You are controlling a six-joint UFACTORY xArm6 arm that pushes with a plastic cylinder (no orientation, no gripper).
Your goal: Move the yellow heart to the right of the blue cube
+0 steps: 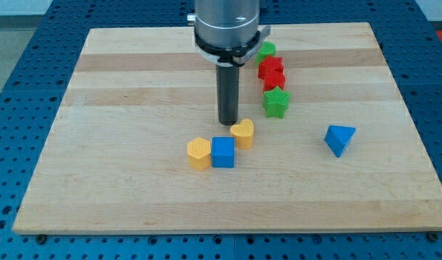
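Note:
The yellow heart (pixel 243 133) lies near the board's middle, touching the upper right corner of the blue cube (pixel 223 152). A yellow hexagonal block (pixel 198 153) sits against the cube's left side. My tip (pixel 228 122) is just above and left of the heart, close to its upper left edge, and above the cube.
A green block (pixel 266 50), two red blocks (pixel 271 66) (pixel 274 79) and a green star (pixel 276 102) form a column right of the rod. A blue triangular block (pixel 339 139) lies at the right. The wooden board (pixel 120 87) rests on a blue surface.

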